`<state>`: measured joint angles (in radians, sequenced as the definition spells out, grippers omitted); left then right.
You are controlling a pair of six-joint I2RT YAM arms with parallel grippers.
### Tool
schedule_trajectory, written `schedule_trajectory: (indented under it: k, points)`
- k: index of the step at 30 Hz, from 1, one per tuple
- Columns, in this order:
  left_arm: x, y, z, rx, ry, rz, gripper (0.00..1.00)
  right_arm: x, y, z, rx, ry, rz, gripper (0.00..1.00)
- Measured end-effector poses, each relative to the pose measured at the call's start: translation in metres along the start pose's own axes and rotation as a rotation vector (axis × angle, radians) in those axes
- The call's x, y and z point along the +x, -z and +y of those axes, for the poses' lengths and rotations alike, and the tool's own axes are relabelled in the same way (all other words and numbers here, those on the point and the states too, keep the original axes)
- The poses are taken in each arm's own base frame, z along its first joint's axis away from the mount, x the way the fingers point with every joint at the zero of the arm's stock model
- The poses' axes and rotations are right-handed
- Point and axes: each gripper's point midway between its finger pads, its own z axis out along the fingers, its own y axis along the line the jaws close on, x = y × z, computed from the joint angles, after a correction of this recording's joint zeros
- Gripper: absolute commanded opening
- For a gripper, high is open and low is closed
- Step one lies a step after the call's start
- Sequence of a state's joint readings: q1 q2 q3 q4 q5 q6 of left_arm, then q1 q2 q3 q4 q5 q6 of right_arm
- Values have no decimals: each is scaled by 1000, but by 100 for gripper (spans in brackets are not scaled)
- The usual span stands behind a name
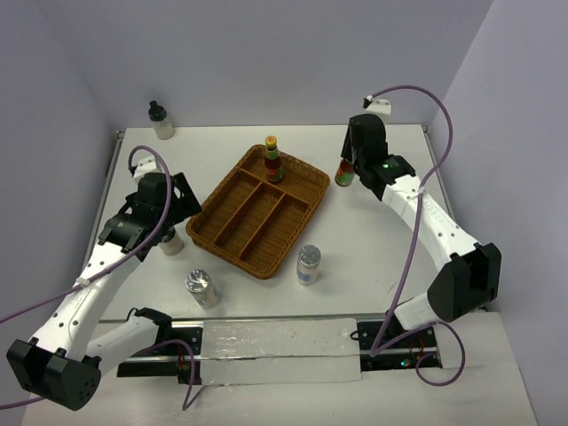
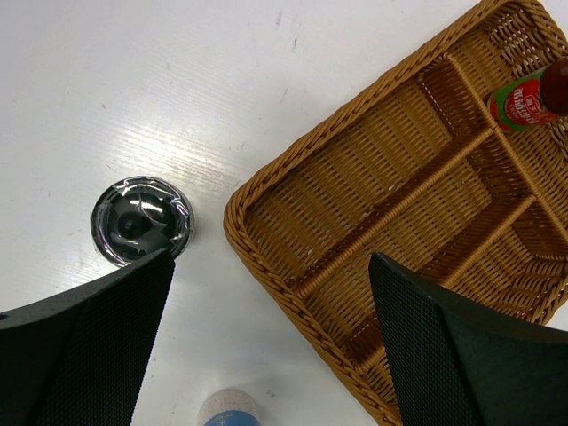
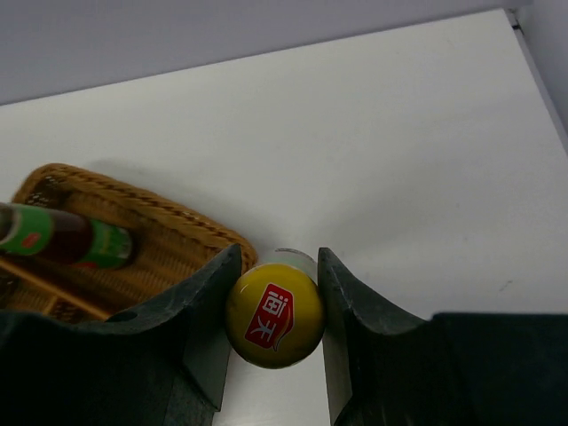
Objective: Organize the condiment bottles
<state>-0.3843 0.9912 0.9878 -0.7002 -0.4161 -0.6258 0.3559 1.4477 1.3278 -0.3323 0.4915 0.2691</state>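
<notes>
Right gripper (image 3: pixel 278 266) clamped on yellow-capped sauce bottle (image 3: pixel 273 315) just outside far right corner of wicker tray (image 1: pixel 321 180), left gripper (image 2: pixel 271 259) wide apart above black-capped bottle (image 2: pixel 140 220) beside tray's left edge, two shakers (image 1: pixel 201 288) (image 1: pixel 308 264) near front edge of table (image 1: pixel 373 257)

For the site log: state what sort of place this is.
Probably a robot lab test cell: a white table boxed in by plain walls, a left arm and right arm at its near edge, a staged wicker tray.
</notes>
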Motion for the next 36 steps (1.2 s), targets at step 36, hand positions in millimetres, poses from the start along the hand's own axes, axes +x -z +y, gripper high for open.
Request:
schedule_trajectory:
  k: [36]
  points:
    - [-5, 21, 17, -24, 19, -40, 100, 66, -59, 140, -179, 143, 138, 9]
